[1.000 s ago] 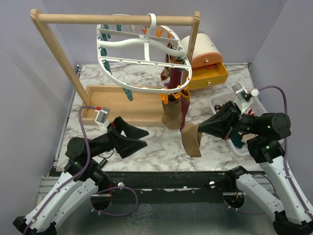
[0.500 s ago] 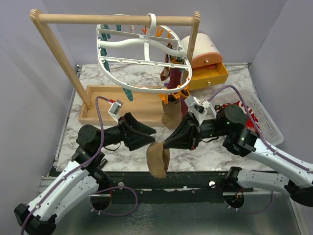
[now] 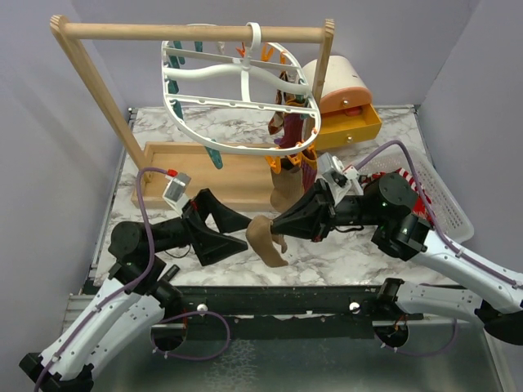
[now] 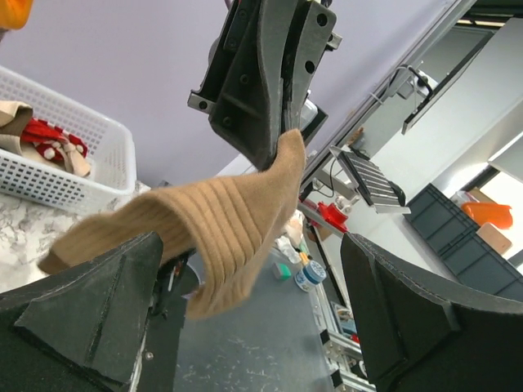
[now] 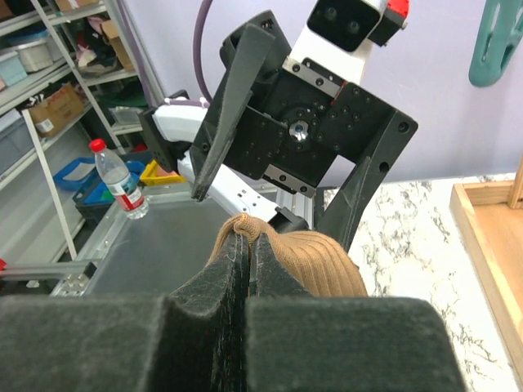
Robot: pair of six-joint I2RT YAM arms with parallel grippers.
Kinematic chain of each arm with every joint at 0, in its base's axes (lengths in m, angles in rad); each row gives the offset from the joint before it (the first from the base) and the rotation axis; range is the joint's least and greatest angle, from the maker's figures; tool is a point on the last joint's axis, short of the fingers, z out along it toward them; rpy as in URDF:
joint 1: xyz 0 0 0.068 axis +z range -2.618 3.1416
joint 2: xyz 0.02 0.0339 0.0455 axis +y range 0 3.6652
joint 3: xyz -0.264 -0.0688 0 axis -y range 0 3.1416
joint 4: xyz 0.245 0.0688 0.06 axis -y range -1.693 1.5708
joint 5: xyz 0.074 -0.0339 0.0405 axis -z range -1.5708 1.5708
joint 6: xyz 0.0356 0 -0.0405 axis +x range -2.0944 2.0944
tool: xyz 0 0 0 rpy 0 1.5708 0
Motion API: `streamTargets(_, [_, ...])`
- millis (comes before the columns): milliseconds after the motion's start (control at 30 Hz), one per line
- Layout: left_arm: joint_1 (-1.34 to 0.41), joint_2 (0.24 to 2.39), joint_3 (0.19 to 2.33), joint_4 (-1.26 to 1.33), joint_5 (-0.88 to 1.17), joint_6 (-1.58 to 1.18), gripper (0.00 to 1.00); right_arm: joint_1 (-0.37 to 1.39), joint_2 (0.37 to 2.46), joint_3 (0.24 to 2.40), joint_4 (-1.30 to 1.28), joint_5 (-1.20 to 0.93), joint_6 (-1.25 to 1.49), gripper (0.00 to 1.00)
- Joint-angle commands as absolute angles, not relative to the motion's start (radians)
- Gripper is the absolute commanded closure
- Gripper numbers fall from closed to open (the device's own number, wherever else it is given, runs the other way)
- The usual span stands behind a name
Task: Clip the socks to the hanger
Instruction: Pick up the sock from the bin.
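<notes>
My right gripper (image 3: 278,224) is shut on one end of a tan-brown ribbed sock (image 3: 265,239), held high above the table; the pinch shows in the right wrist view (image 5: 249,238). My left gripper (image 3: 234,230) is open, its jaws on either side of the sock's free end (image 4: 221,224), not touching it. The white oval hanger (image 3: 237,90) hangs by its hook from the wooden bar. A maroon sock (image 3: 290,131) and another tan sock (image 3: 286,194) hang from orange clips (image 3: 296,155) at its right side.
The wooden rack (image 3: 188,33) stands on its tray (image 3: 196,171) at the back left. A white slatted basket (image 3: 433,192) with more socks (image 4: 37,139) sits at the right. A tan box with a yellow drawer (image 3: 351,102) stands at the back right.
My right gripper has moved the tan sock left. My left arm has pulled back left, and its jaws now stand around the sock's free end.
</notes>
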State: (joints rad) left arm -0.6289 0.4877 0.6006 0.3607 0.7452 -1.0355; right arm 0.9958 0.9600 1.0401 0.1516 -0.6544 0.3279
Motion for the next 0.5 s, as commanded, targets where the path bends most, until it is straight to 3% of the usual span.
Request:
streamTargets(0, [-0.632,0.531,0.641,0.377,0.802,-1.049,0.01,1.007,0.963,0.987,0.267,-0.629,0.326,0.99])
streamTargets(133, [-0.632,0.543,0.644,0.377,0.805,-1.051,0.02,1.017,0.983,0.988,0.285,-0.634,0.325,1.0])
streamTargets(200, [-0.632,0.542,0.646,0.377,0.801,-1.049,0.11,1.024,0.987,0.987,0.286,-0.633,0.321,1.0])
streamTargets(267, [-0.632,0.543,0.645,0.378,0.796,-1.052,0.31,1.029,0.985,0.985,0.29,-0.628,0.32,1.0])
streamTargets(333, [-0.632,0.542,0.637,0.379,0.784,-1.054,0.57,1.033,0.984,0.981,0.29,-0.627,0.319,1.0])
streamTargets(467, [-0.631,0.52,0.615,0.379,0.753,-1.043,0.96,1.039,0.972,0.975,0.271,-0.628,0.327,1.0])
